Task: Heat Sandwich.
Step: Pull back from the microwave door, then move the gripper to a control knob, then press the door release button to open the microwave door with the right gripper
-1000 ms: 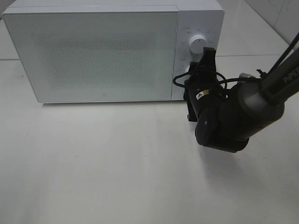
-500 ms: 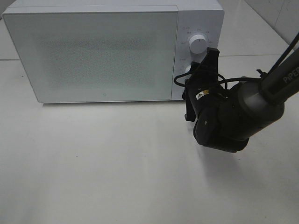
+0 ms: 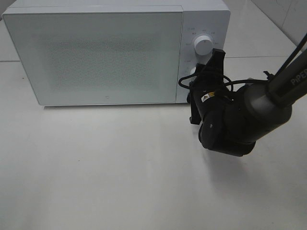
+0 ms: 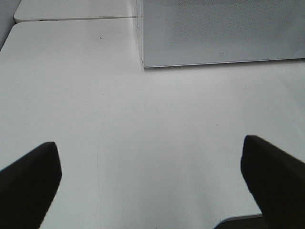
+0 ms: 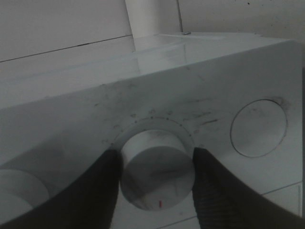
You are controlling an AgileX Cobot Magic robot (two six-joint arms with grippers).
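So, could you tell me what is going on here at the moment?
The right gripper is at a knob on the microwave, with a finger close against each side; whether it is pinching the knob is unclear. The door is closed and no sandwich is in view. The left gripper hangs open over the table.

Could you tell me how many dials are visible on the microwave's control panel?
2. The upper dial stands clear above the right claw; the lower dial sits between its fingers. The arm may hide other controls.

Blk right arm, looped blk cable, white PiPER lettering.
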